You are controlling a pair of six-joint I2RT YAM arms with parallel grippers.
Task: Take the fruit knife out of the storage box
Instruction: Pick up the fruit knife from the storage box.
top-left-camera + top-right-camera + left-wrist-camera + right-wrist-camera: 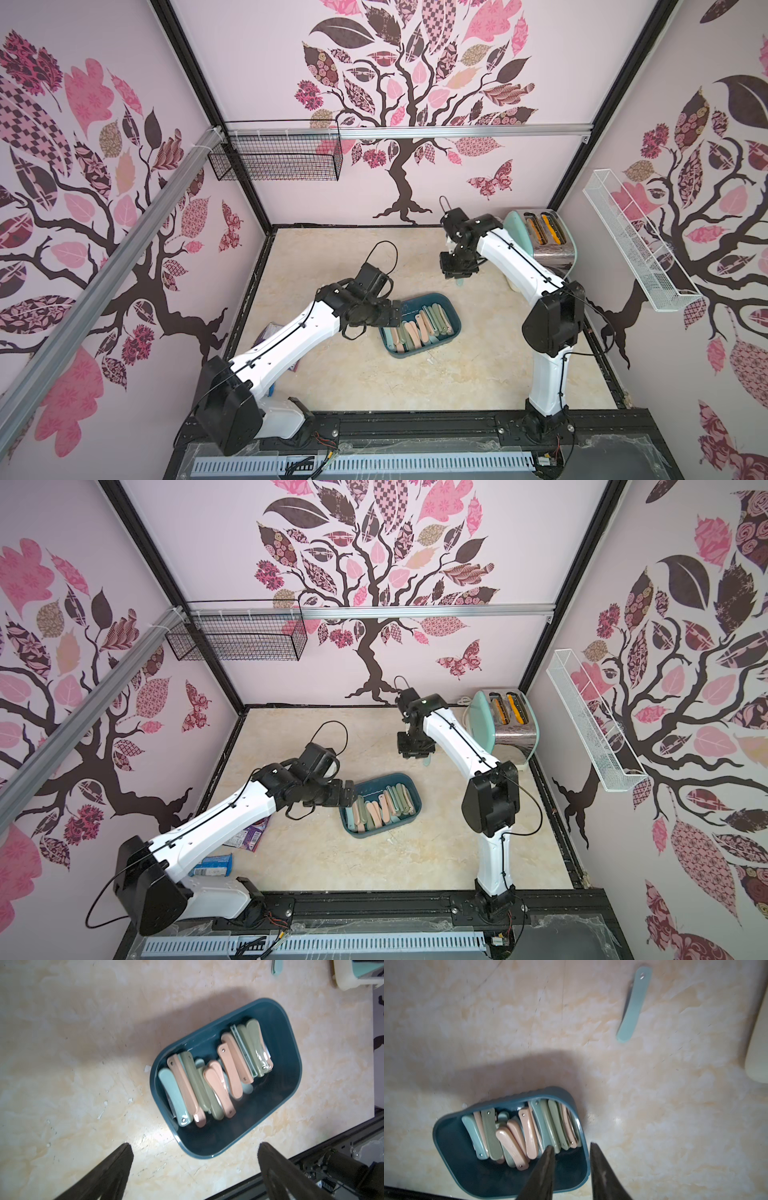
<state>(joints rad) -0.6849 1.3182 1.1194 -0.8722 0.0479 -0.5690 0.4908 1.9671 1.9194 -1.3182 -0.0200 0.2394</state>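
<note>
Your left gripper (193, 1147) wide open, empty, by the storage box (270, 1101) — right gripper (571, 1146) slightly parted, empty — teal fruit knife (633, 1004) lying on the table (488, 1022).

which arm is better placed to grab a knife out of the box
Left. The open left gripper hangs right at the storage box's edge; the right gripper is farther back, near the toaster and the knife lying on the table.

In a top view, my left arm (291, 332) extended toward two o'clock, left gripper (395, 314) spread wide. My right arm (515, 259) bent toward eleven o'clock, right gripper (457, 276) pointing down, jaws narrowly parted, empty.
</note>
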